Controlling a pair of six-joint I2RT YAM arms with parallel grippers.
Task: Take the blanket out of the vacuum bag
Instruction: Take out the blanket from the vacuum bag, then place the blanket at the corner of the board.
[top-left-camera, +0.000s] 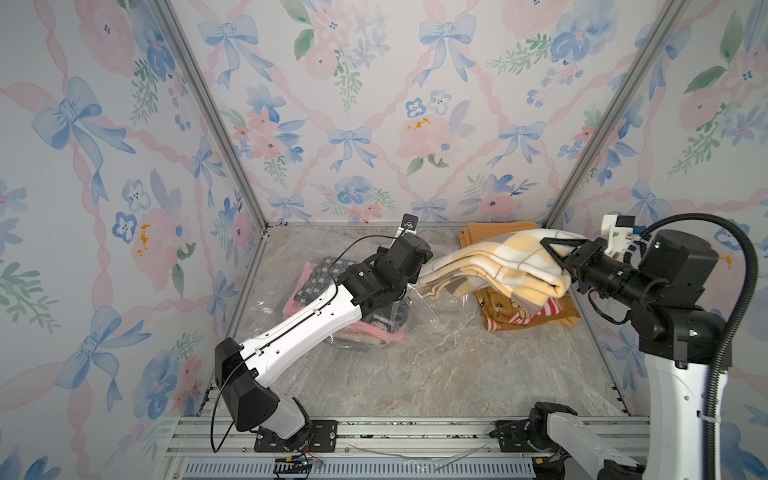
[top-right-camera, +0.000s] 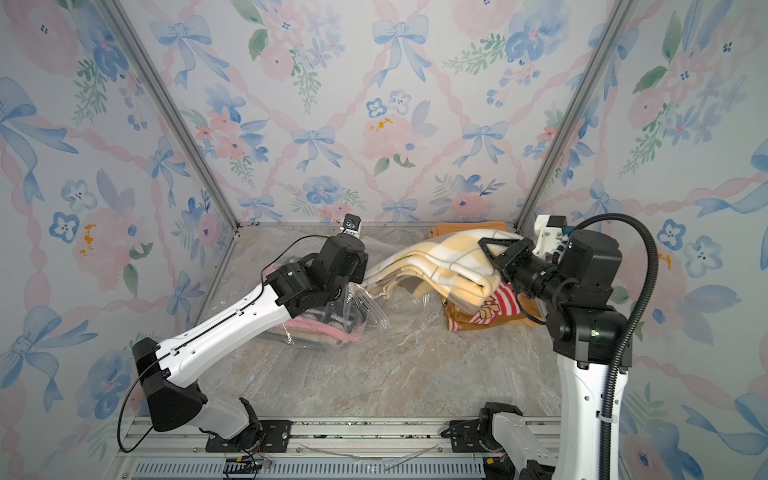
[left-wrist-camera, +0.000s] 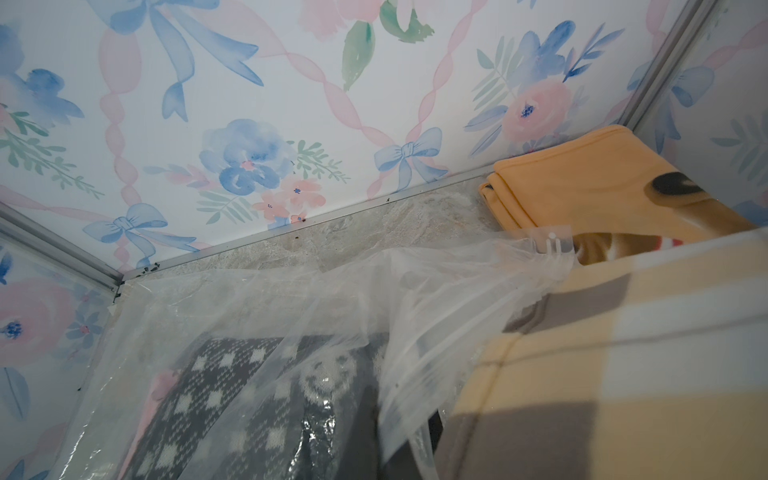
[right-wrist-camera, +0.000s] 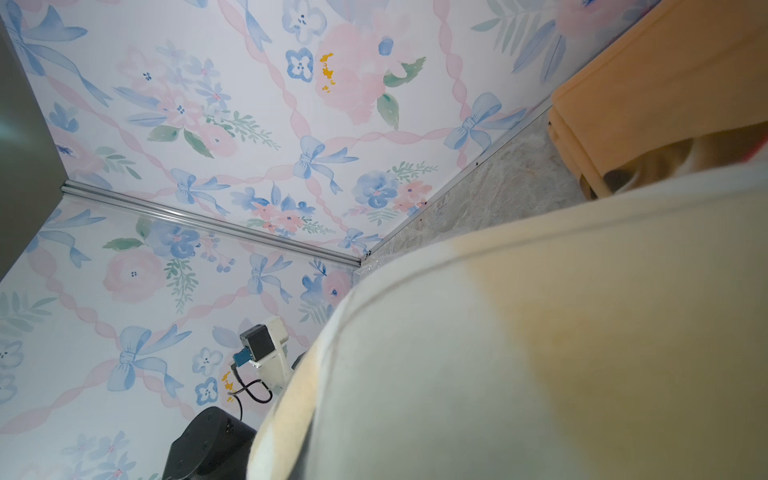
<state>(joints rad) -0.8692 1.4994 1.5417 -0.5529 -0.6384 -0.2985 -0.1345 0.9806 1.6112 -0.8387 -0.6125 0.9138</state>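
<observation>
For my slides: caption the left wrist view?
Vacuum bag over a grey blanket, plaid blanket alongside, orange blanket beyond.

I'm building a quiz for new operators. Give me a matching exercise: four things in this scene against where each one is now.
Things
1. yellow-and-white checked fleece blanket
2. grey knitted blanket with white pattern
3. folded orange cartoon-print blanket
4. clear crinkly plastic vacuum bag

Places
A. spread on the marble-look table, with folded blankets in it
B. flat on the table, near the right back corner
C. lifted in the right gripper
D. inside the bag

Pairs: 1-C, 2-D, 3-B, 4-A
</observation>
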